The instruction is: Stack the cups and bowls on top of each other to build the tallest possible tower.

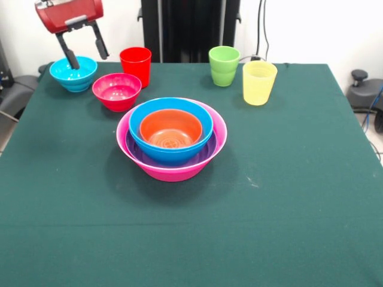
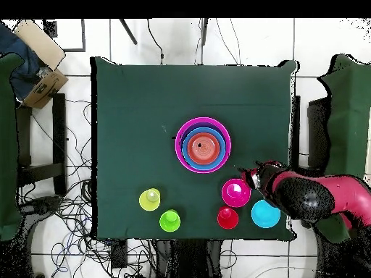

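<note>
The tower stands mid-table: a pink bowl (image 1: 173, 172) (image 2: 180, 147) holds a purple bowl (image 1: 133, 149), a blue bowl (image 1: 170, 154) and an orange bowl (image 1: 171, 128) (image 2: 203, 147) nested inside. Behind it to the left sit a magenta-red bowl (image 1: 116, 91) (image 2: 236, 192) and a cyan bowl (image 1: 73, 74) (image 2: 265, 213). A red cup (image 1: 136, 64) (image 2: 227, 218), a green cup (image 1: 224, 66) (image 2: 169, 220) and a yellow cup (image 1: 259, 82) (image 2: 150, 199) stand upright along the back. My gripper (image 1: 90, 60) (image 2: 253, 176) hangs open and empty above the cyan and magenta-red bowls.
A dark green cloth (image 1: 281, 197) covers the table. Loose cables (image 2: 80, 210) and a cardboard box (image 2: 40, 61) lie on the floor beside it. A black chair base (image 1: 362, 89) stands off the table's right edge.
</note>
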Controlling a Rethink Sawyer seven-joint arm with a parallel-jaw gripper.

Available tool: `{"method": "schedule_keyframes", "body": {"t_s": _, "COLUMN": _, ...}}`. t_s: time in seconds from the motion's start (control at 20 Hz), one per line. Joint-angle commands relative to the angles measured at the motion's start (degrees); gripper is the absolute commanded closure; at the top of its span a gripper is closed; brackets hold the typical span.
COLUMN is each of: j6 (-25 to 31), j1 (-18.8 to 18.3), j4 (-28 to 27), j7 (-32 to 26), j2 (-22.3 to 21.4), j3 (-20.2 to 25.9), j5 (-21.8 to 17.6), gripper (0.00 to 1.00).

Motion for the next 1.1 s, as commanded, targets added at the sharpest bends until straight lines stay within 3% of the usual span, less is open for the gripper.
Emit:
{"method": "schedule_keyframes", "body": {"t_s": 0.05, "j6": -1.73, "j1": 6.65, "j4": -0.12, "j7": -15.38, "j2": 5.88, "j3": -4.79, "j5": -9.81, "gripper": 0.00}}
{"method": "schedule_keyframes", "body": {"t_s": 0.25, "j6": 3.16, "j1": 13.98, "j4": -5.43, "j7": -10.01, "j2": 5.83, "j3": -8.78, "j5": -9.91, "gripper": 0.00}}
{"method": "schedule_keyframes", "body": {"t_s": 0.55, "j6": 7.27, "j1": 19.51, "j4": -11.08, "j7": -9.25, "j2": 5.87, "j3": -11.19, "j5": -6.53, "gripper": 0.00}}
{"method": "schedule_keyframes", "body": {"t_s": 1.1, "j6": 8.20, "j1": 19.67, "j4": -13.06, "j7": -11.25, "j2": 5.95, "j3": -11.96, "j5": -3.47, "gripper": 0.00}}
